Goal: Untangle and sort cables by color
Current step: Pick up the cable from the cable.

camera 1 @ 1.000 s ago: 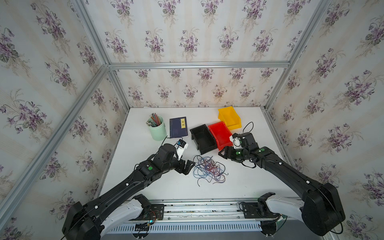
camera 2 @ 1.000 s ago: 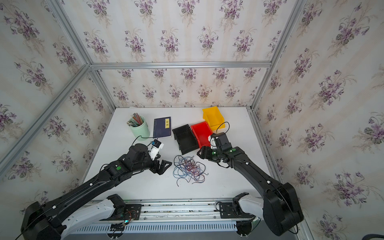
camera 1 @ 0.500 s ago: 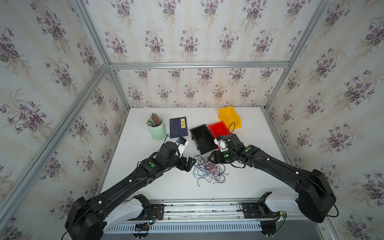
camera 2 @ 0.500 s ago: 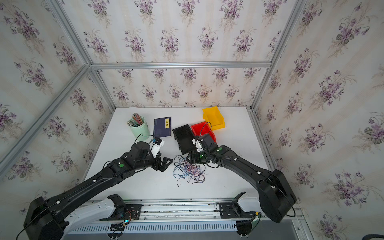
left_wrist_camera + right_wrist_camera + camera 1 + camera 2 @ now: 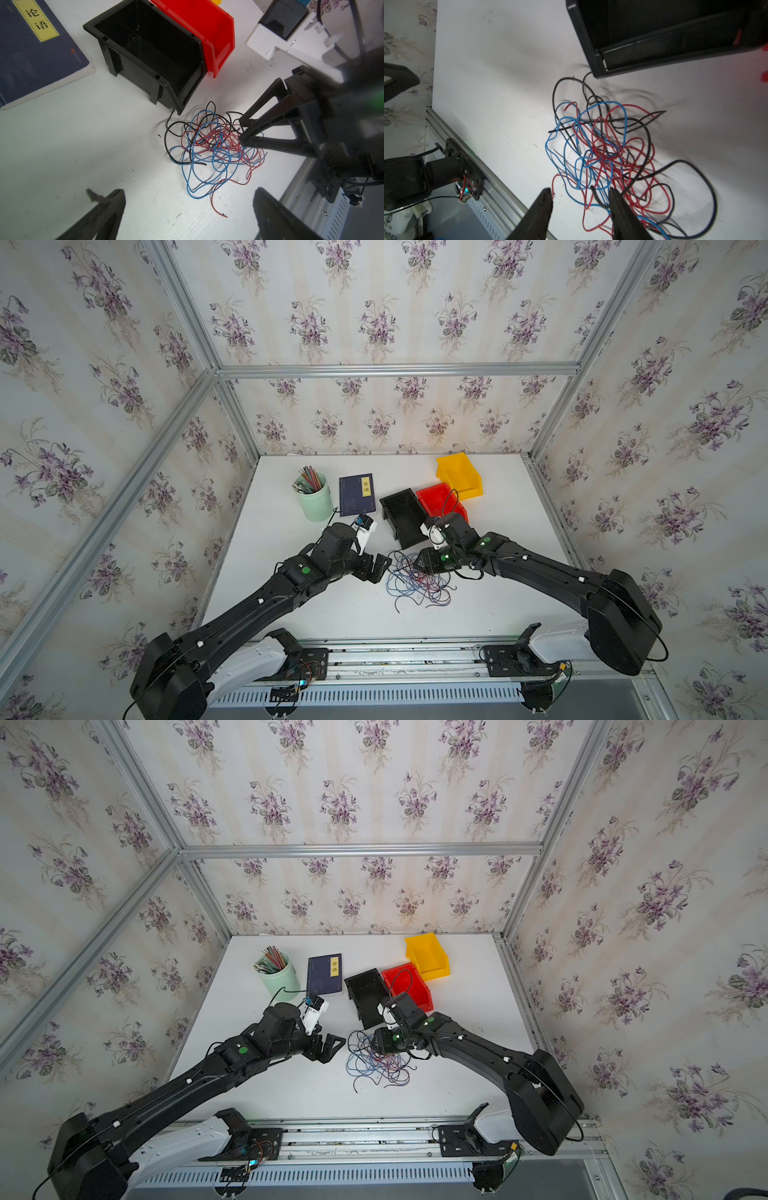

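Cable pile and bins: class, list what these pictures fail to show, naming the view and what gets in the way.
- Red bin: inside partly behind the right arm in both top views, cut by the frame edge in the left wrist view; contents unknown.
- Cables: count per colour; strands overlap in the wrist views, too thin in the top views.
- Right gripper: which strand sits between its parted jaws; strands cross there.

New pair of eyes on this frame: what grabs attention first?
The tangle of red, blue and black cables sits mid-table, just before the black bin. The right gripper reaches into its edge, jaws apart; the left gripper hovers wide open beside it. Behind stand the bright red bin and yellow bin.
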Controlling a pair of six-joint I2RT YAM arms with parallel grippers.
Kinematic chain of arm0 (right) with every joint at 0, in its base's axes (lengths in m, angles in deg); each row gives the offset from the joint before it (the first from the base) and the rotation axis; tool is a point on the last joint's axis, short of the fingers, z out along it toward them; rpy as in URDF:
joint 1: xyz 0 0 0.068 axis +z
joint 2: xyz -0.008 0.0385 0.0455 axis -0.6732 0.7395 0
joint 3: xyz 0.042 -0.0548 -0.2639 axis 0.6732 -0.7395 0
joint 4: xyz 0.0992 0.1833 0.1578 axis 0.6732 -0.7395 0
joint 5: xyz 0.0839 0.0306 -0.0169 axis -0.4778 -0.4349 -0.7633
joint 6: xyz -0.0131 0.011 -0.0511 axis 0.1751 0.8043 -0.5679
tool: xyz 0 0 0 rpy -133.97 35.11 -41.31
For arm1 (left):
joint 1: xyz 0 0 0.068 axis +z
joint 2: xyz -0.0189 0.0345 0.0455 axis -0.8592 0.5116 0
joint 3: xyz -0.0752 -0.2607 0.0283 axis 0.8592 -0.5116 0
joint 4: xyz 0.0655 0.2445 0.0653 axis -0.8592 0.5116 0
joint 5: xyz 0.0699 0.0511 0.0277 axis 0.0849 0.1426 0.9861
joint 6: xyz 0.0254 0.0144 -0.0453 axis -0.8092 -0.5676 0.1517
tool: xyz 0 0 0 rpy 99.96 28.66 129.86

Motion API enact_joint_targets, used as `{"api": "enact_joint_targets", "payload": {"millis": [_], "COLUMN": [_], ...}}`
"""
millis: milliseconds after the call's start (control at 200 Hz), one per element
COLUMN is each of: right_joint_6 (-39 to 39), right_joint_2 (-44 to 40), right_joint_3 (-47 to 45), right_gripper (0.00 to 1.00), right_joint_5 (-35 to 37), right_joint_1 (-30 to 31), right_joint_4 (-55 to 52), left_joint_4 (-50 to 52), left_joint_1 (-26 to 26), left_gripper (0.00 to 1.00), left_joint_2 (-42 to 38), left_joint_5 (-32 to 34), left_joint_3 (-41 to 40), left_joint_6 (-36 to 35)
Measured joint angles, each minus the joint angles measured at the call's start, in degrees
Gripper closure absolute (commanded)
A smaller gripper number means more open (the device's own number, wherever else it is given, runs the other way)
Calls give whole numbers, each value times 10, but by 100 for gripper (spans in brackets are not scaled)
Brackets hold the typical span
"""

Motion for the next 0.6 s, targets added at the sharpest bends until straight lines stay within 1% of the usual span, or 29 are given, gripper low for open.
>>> {"api": "enact_joint_targets", "payload": {"millis": [190, 280, 475, 520, 599], "right_joint_6": [0, 0, 0, 0, -2], "right_joint_2": [13, 16, 17, 17, 16], "right_joint_3": [0, 1, 3, 5, 9], "right_gripper": [65, 72, 93, 100, 100], "right_joint_5": [13, 18, 31, 31, 43], "right_joint_1": [1, 2, 3, 3, 3], "right_joint_4": [2, 4, 10, 10, 9], "left_joint_4": [7, 7, 10, 10, 10], "left_joint_1": [0, 0, 0, 0, 0], "left_gripper": [1, 1, 1, 1, 1], "left_joint_2": [-2, -5, -8, -8, -8], "left_joint_5": [1, 3, 6, 6, 9], "left_joint_3": [0, 0, 0, 0, 0], "left_joint_6": [-2, -2, -6, -7, -9]}}
